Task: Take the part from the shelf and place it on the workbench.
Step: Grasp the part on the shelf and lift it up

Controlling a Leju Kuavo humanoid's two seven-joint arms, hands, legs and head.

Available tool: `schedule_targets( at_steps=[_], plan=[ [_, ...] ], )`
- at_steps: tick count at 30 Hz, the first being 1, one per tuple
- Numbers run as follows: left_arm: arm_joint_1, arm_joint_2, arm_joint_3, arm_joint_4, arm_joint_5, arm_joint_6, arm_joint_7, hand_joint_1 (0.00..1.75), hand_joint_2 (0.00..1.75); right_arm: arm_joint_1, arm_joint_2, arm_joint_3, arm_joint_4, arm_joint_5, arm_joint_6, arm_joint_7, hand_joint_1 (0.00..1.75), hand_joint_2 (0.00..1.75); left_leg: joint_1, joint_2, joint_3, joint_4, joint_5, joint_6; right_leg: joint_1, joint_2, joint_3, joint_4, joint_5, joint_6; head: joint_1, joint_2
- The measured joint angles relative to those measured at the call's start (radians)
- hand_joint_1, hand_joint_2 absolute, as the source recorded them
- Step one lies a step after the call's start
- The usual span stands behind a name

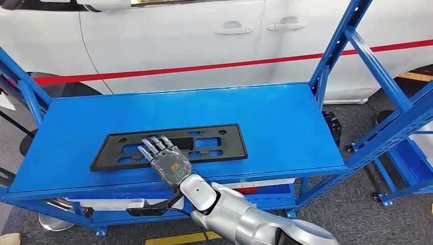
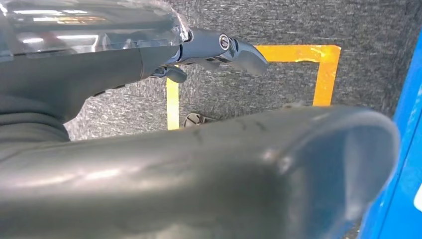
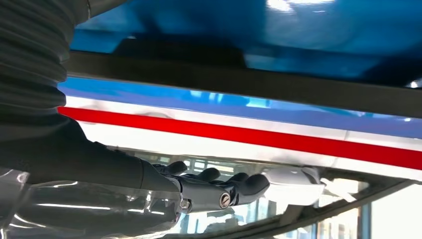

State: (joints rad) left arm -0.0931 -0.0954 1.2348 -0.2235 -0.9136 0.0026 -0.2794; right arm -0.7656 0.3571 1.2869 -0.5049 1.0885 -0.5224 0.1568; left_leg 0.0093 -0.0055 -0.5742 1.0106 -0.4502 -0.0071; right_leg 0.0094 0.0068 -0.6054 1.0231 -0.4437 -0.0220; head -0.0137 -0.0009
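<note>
A black flat part lies on the blue shelf.

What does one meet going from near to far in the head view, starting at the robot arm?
Arm → robot hand → black part → bare blue shelf top → red stripe → white car.
</note>
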Motion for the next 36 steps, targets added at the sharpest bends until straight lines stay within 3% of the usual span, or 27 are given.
schedule_targets(
  at_steps=[3, 6, 7, 8, 9, 12, 14, 16, 18, 19, 21, 22, 23, 24, 25, 27, 28, 30, 33, 34, 36],
  plan=[
    [0.0, 0.001, 0.0, 0.0, 0.0, -0.003, 0.001, 0.0, 0.0, -0.005, 0.001, 0.001, 0.004, -0.003, 0.002, 0.001, 0.0, 1.75, 0.002, 0.001, -0.012, 0.031, -0.027, -0.016, -0.007, -0.001, 0.007, -0.016, 0.007, -0.014, -0.001, 0.0],
    [0.0, 0.002, 0.0, 0.0, -0.001, -0.007, 0.001, 0.0, 0.0, -0.007, 0.001, 0.005, 0.007, -0.005, 0.004, 0.001, 0.0, 1.75, 0.006, 0.001, -0.092, 0.209, -0.116, -0.028, -0.009, -0.003, 0.01, -0.019, 0.008, -0.02, -0.002, 0.0],
    [0.001, 0.002, 0.0, 0.0, -0.001, -0.008, 0.001, 0.0, 0.0, -0.006, 0.001, 0.006, 0.008, -0.006, 0.004, 0.001, 0.0, 1.75, 0.008, 0.001, -0.117, 0.26, -0.131, -0.031, -0.008, -0.003, 0.01, -0.018, 0.007, -0.02, -0.002, 0.0],
    [0.001, 0.002, 0.0, 0.0, -0.002, -0.009, 0.001, 0.0, 0.0, -0.005, 0.001, 0.008, 0.01, -0.007, 0.004, 0.002, 0.0, 1.75, 0.009, 0.001, -0.127, 0.277, -0.126, -0.034, -0.008, -0.003, 0.011, -0.018, 0.006, -0.021, -0.002, 0.0],
    [0.001, 0.003, 0.0, 0.0, -0.002, -0.009, 0.001, 0.0, 0.0, -0.004, 0.001, 0.008, 0.011, -0.009, 0.004, 0.004, 0.0, 1.75, 0.01, 0.001, -0.118, 0.254, -0.102, -0.035, -0.008, -0.002, 0.011, -0.016, 0.005, -0.02, -0.002, 0.0],
    [0.0, 0.006, -0.001, 0.0, -0.006, -0.009, 0.002, 0.0, 0.0, -0.007, 0.001, 0.009, 0.012, -0.011, 0.004, 0.013, 0.0, 1.75, 0.011, 0.002, -0.031, 0.064, -0.01, -0.032, -0.008, 0.0, 0.012, -0.004, -0.004, -0.011, -0.001, 0.0],
    [-0.001, 0.007, -0.003, 0.0, -0.007, -0.009, 0.002, 0.0, 0.0, -0.009, 0.002, 0.009, 0.012, -0.011, 0.004, 0.016, 0.0, 1.75, 0.007, 0.0, -0.008, 0.01, -0.001, -0.021, -0.005, 0.001, 0.007, 0.001, -0.007, -0.003, 0.0, 0.0],
    [0.0, 0.007, -0.005, 0.0, -0.008, -0.009, 0.003, 0.0, 0.0, -0.01, 0.002, 0.009, 0.012, -0.011, 0.004, 0.016, 0.0, 1.75, 0.006, 0.0, -0.009, 0.008, 0.002, -0.009, -0.003, 0.0, 0.007, 0.001, -0.007, 0.005, 0.0, 0.0],
    [0.001, 0.007, -0.007, 0.0, -0.008, -0.009, 0.003, 0.0, 0.0, -0.011, 0.002, 0.01, 0.012, -0.012, 0.004, 0.016, 0.0, 1.75, 0.01, 0.0, -0.006, 0.003, 0.005, 0.003, -0.005, 0.0, -0.001, 0.025, -0.027, 0.015, 0.0, 0.0],
    [0.0, 0.007, -0.007, 0.0, -0.008, -0.009, 0.003, 0.0, 0.0, -0.012, 0.002, 0.01, 0.012, -0.012, 0.004, 0.016, 0.0, 1.75, 0.012, 0.001, -0.005, 0.001, 0.006, 0.008, -0.006, -0.001, -0.019, 0.065, -0.052, 0.02, 0.0, 0.0],
    [-0.001, 0.008, -0.008, 0.0, -0.008, -0.009, 0.004, 0.0, 0.0, -0.011, 0.001, 0.011, 0.013, -0.013, 0.006, 0.016, 0.0, 1.75, 0.011, 0.002, -0.005, 0.0, 0.006, 0.014, -0.01, -0.002, -0.081, 0.196, -0.116, 0.027, 0.001, 0.0],
    [-0.001, 0.008, -0.008, 0.0, -0.007, -0.009, 0.004, 0.0, 0.0, -0.01, 0.001, 0.012, 0.014, -0.013, 0.007, 0.016, 0.0, 1.75, 0.011, 0.002, -0.005, 0.001, 0.006, 0.015, -0.012, -0.002, -0.111, 0.256, -0.135, 0.029, 0.001, 0.0],
    [-0.001, 0.008, -0.008, 0.0, -0.007, -0.009, 0.004, 0.0, 0.0, -0.008, 0.001, 0.014, 0.015, -0.013, 0.009, 0.016, 0.0, 1.75, 0.011, 0.002, -0.005, 0.002, 0.006, 0.015, -0.013, -0.002, -0.127, 0.285, -0.136, 0.029, 0.001, 0.0],
    [-0.001, 0.008, -0.008, 0.0, -0.007, -0.009, 0.005, 0.0, 0.0, -0.007, 0.001, 0.015, 0.016, -0.013, 0.01, 0.016, 0.0, 1.75, 0.01, 0.002, -0.005, 0.002, 0.005, 0.015, -0.013, -0.002, -0.124, 0.275, -0.118, 0.028, 0.001, 0.0],
    [-0.001, 0.008, -0.008, 0.0, -0.007, -0.009, 0.005, 0.0, 0.0, -0.007, 0.001, 0.016, 0.017, -0.013, 0.011, 0.017, 0.0, 1.75, 0.01, 0.001, -0.003, 0.003, 0.004, 0.014, -0.013, -0.002, -0.101, 0.225, -0.084, 0.024, 0.001, 0.0],
    [-0.001, 0.008, -0.009, 0.001, -0.008, -0.009, 0.006, 0.0, 0.0, -0.01, 0.001, 0.016, 0.018, -0.013, 0.014, 0.017, 0.0, 1.75, 0.008, -0.001, -0.002, 0.004, 0.002, 0.009, -0.01, -0.002, -0.034, 0.083, -0.022, 0.014, 0.001, 0.0],
    [-0.001, 0.008, -0.009, 0.001, -0.008, -0.009, 0.006, 0.0, 0.0, -0.012, 0.001, 0.016, 0.018, -0.012, 0.017, 0.018, 0.0, 1.75, 0.007, -0.002, -0.002, 0.004, 0.001, 0.005, -0.007, -0.002, -0.011, 0.033, -0.007, 0.01, 0.0, 0.0],
    [-0.001, 0.008, -0.01, 0.001, -0.008, -0.009, 0.007, 0.0, 0.0, -0.013, 0.001, 0.018, 0.018, -0.01, 0.021, 0.019, 0.0, 1.75, 0.005, -0.002, -0.003, 0.003, 0.0, -0.005, -0.002, 0.0, 0.0, 0.004, -0.005, 0.006, 0.0, 0.0],
    [-0.002, 0.008, -0.012, 0.001, -0.008, -0.009, 0.007, 0.0, 0.0, -0.014, 0.002, 0.02, 0.019, -0.008, 0.024, 0.019, 0.0, 1.75, 0.008, 0.0, -0.008, 0.018, -0.016, -0.022, -0.007, 0.001, 0.005, -0.008, 0.002, -0.009, 0.0, 0.0],
    [-0.002, 0.009, -0.013, 0.001, -0.008, -0.009, 0.008, 0.0, 0.0, -0.015, 0.002, 0.021, 0.019, -0.007, 0.025, 0.02, 0.0, 1.75, 0.009, 0.0, -0.022, 0.051, -0.038, -0.026, -0.01, 0.0, 0.008, -0.013, 0.004, -0.014, -0.001, 0.0],
    [-0.001, 0.009, -0.014, 0.001, -0.008, -0.01, 0.008, 0.0, 0.0, -0.014, 0.003, 0.023, 0.019, -0.007, 0.027, 0.022, 0.0, 1.75, 0.01, 0.001, -0.078, 0.174, -0.101, -0.031, -0.009, -0.002, 0.01, -0.015, 0.004, -0.02, -0.002, 0.0]
  ],
)
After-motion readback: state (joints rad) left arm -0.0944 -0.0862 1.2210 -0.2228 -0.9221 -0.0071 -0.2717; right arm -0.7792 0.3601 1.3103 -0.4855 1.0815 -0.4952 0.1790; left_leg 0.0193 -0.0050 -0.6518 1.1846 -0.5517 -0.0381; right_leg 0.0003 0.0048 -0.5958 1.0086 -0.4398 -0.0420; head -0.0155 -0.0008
